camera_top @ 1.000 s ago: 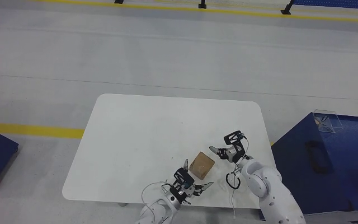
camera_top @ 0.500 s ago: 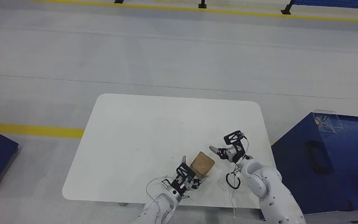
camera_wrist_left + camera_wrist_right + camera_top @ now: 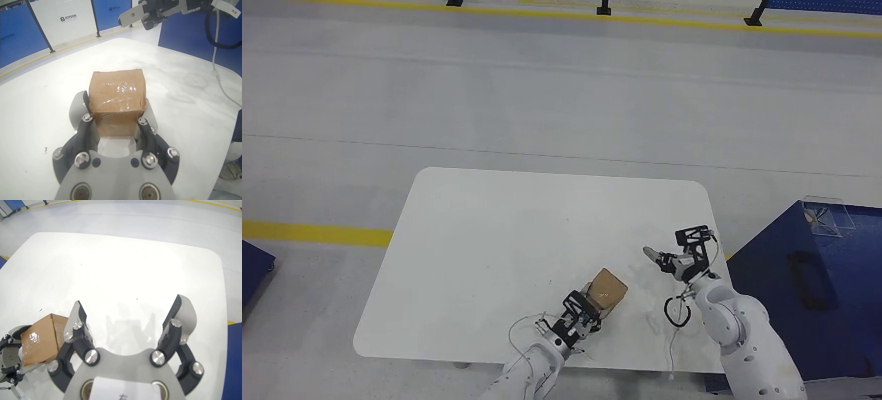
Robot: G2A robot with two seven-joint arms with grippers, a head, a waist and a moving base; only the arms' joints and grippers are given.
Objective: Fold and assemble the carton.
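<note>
1. Find the left gripper (image 3: pixel 116 106) at the near edge of the white table (image 3: pixel 492 230), right of its middle. Closed narrow on the taped cardboard carton (image 3: pixel 117 89), one pad against each side wall at the near end.
2. Note the carton itself, apparently resting on the table just inside that near edge, squared up, with clear tape across the top face. Cannot tell the state of the far and bottom flaps.
3. Judge the step as steadying the box for finishing. Squeeze lightly to avoid bowing the walls, and press down rather than lift.
4. See the right gripper (image 3: pixel 128 303) above the table's right part, spread wide, holding nothing, apart from the carton.
5. Bring it in low from the table's right side, flat against a free wall, pushing toward the left pads to avoid skidding the box.
</note>
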